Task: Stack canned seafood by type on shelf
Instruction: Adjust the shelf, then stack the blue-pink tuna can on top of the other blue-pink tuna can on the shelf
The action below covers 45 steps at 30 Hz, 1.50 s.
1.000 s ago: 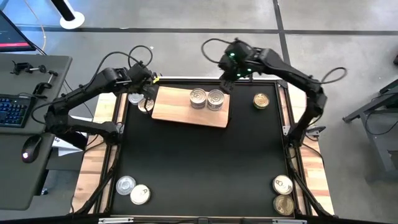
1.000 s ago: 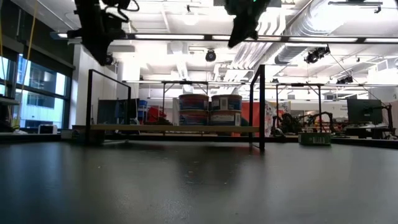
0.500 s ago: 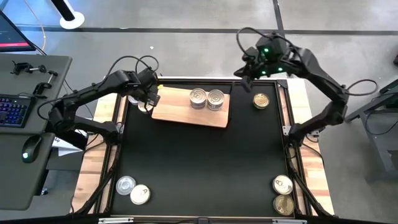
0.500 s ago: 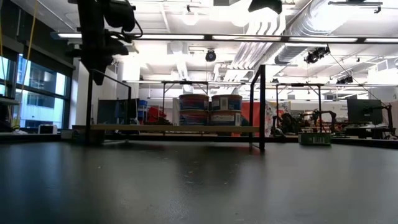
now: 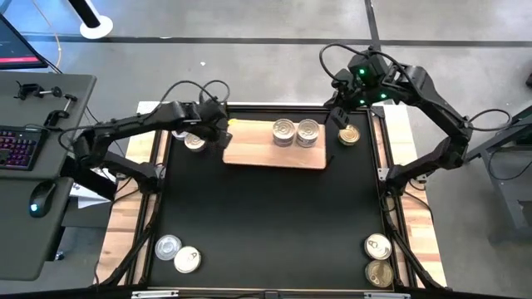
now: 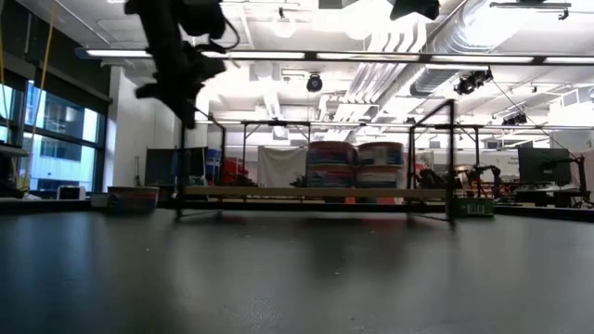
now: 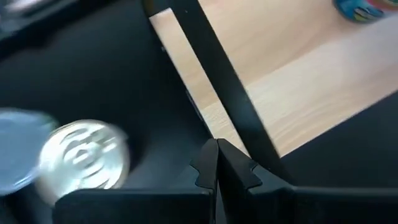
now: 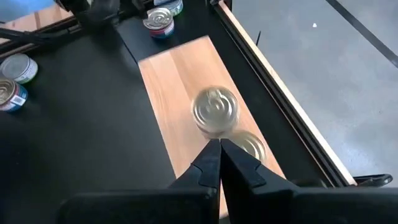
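Shifted toward the tabletop's right edge since the earlier frame, the shelf (image 5: 274,144) carries four cans (image 5: 296,133) by its far edge. Seven more cans sit off it: two at the far left corner, one at the far right, two at each near corner. Left claw (image 5: 223,135) and right claw (image 5: 336,115) are both pressed together, empty.

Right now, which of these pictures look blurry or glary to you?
Left wrist view: the silver can beside the shelf is smeared. Right wrist view: the nearer can on the shelf is blurred. Low view: bright ceiling lights leave the left arm a dark silhouette.
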### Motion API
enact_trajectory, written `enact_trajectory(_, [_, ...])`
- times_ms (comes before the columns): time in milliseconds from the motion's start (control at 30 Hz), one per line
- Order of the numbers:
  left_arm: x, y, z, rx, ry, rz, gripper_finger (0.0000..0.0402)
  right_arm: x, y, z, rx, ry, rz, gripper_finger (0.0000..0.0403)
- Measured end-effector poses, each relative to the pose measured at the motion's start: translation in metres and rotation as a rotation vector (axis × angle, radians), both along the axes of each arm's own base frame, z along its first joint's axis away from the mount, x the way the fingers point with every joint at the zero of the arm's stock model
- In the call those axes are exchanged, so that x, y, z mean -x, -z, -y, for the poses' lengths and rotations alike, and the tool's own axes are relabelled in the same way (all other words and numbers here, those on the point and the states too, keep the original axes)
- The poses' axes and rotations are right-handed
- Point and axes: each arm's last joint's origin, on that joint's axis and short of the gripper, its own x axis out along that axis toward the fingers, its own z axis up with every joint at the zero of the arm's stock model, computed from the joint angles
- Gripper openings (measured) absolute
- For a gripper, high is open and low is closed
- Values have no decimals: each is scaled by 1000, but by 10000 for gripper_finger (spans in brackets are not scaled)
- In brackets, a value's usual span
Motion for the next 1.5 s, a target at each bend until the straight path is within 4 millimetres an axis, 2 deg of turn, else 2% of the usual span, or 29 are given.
enact_trajectory(100, [-20,11,-2,17,44,49,0,0,0,0,-1,3,3,0])
enact_trajectory(200, [-32,10,-6,11,100,14,0,-1,-1,1,-2,10,14,0])
enact_trajectory(367, [-12,-13,-12,-132,-47,-136,0,-2,-1,1,-22,36,25,0])
enact_trajectory(433, [1,-13,-10,-162,-133,-135,0,-2,-1,1,-25,39,26,0])
enact_trajectory(633, [39,21,-1,-146,-335,-138,0,-3,-1,2,-8,28,34,0])
enact_trajectory(733, [50,41,4,-173,-442,-103,0,-5,-4,3,18,15,56,0])
enact_trajectory(867, [53,59,6,-157,-495,-10,0,-8,-7,4,68,-14,87,0])
enact_trajectory(1067, [63,85,9,-220,-619,-84,0,-10,-10,5,106,-58,117,0])
enact_trajectory(1367, [76,113,16,-224,-758,-94,0,-14,-11,-2,22,-105,172,0])
enact_trajectory(1500, [77,122,17,-247,-724,-75,0,-21,-13,-14,-33,-117,203,0])
